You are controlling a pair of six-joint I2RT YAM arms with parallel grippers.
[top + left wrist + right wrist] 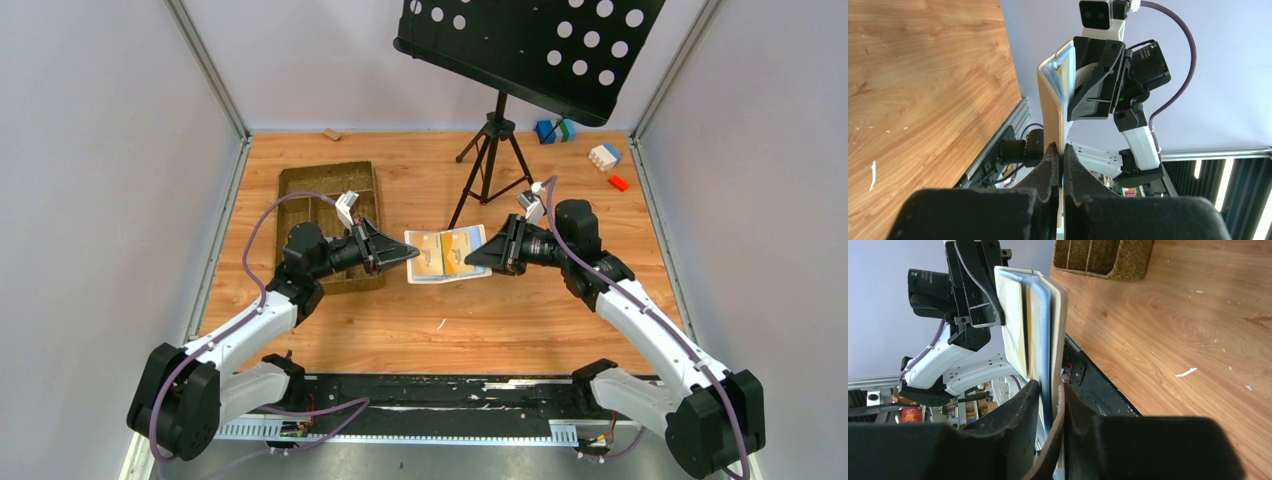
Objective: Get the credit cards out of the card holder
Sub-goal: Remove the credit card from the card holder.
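Note:
The card holder hangs spread open above the middle of the table, light blue inside, held between both arms. Orange-yellow credit cards show in its pockets. My left gripper is shut on its left edge; in the left wrist view the fingers pinch the beige cover at the left gripper. My right gripper is closing on the right edge. In the right wrist view the right gripper presses on the blue lining and the cream cover, and an orange-yellow card sits inside.
A woven brown tray lies behind the left arm. A tripod carrying a black perforated music stand stands just behind the holder. Toy blocks and a red brick lie at the back right.

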